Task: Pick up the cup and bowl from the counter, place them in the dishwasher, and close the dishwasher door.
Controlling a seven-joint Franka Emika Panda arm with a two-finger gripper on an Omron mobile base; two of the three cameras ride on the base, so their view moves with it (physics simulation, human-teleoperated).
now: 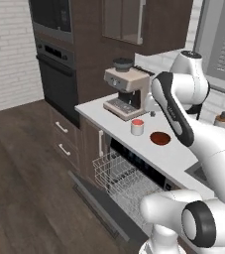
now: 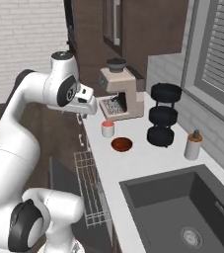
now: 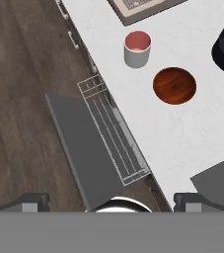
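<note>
Cup (image 3: 137,48) and bowl (image 3: 174,85) stand just apart on the counter (image 3: 182,143); dishwasher door (image 3: 81,148) lies down, rack (image 3: 112,133) out. My end effector (image 2: 86,106) hangs above, wide and empty.

- I see the cup (image 3: 137,49) with a pale grey-white outside and a salmon-pink inside.
- The bowl (image 3: 174,85) looks glossy dark red-brown to me.
- The counter (image 3: 182,138) is pale grey-white, faintly mottled.
- The dishwasher door (image 3: 81,143) shows a plain dark grey inner face; the wire rack (image 3: 112,133) over it is white.
- The floor (image 3: 19,99) is dark brown wood grain in planks.
- I make out a beige coffee machine (image 1: 126,92) with a dark top.
- The three-tier stand (image 2: 164,114) is black.
- The sink (image 2: 182,212) is dark grey.
- The wall (image 1: 7,49) is white brick.
</note>
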